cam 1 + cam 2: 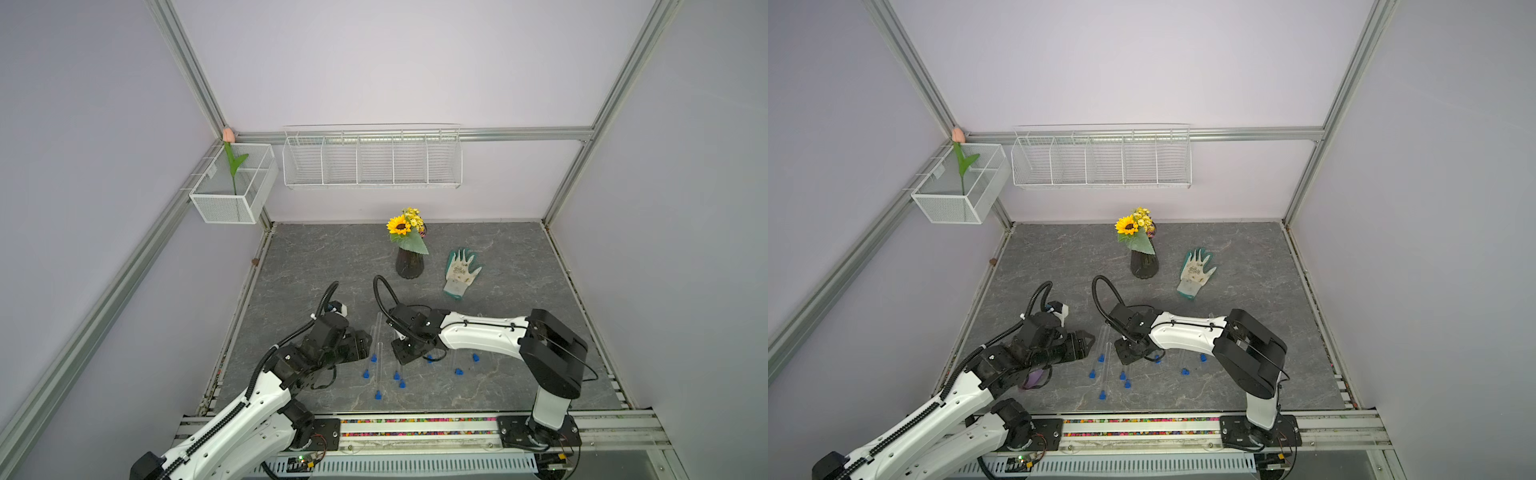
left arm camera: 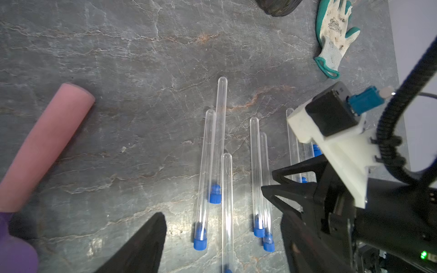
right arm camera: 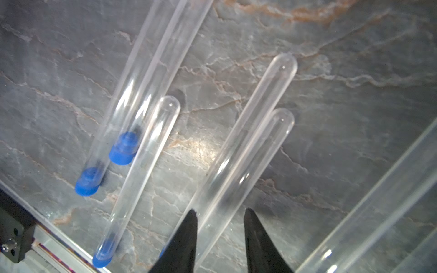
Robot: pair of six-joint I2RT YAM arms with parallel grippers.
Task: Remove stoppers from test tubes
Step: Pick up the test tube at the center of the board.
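Looking down from my station, I judged the job barely begun. Every one of the stoppers (image 1: 378, 395) I could see sat plugged in the mouth of its tube, and none lay loose on the table (image 1: 519, 257), so by my reckoning all the pulls were left to do.

In both top views I counted eight blue stoppers, clustered near the front between the two arms. The test tubes (image 2: 220, 132) lay flat and roughly parallel. Being clear, they were harder to count: I made out six plainly in the left wrist view, with the rest hidden behind the right arm.

The right gripper (image 3: 220, 212) stood narrow, its jaws straddling a close pair of tubes. Whether it pinched them I could not tell. The left gripper (image 1: 1086, 343) was spread wide and empty, just beside the cluster.

I also counted one scoop (image 2: 45, 141), one glove (image 1: 459, 274) and one vase (image 1: 409, 264) of flowers.
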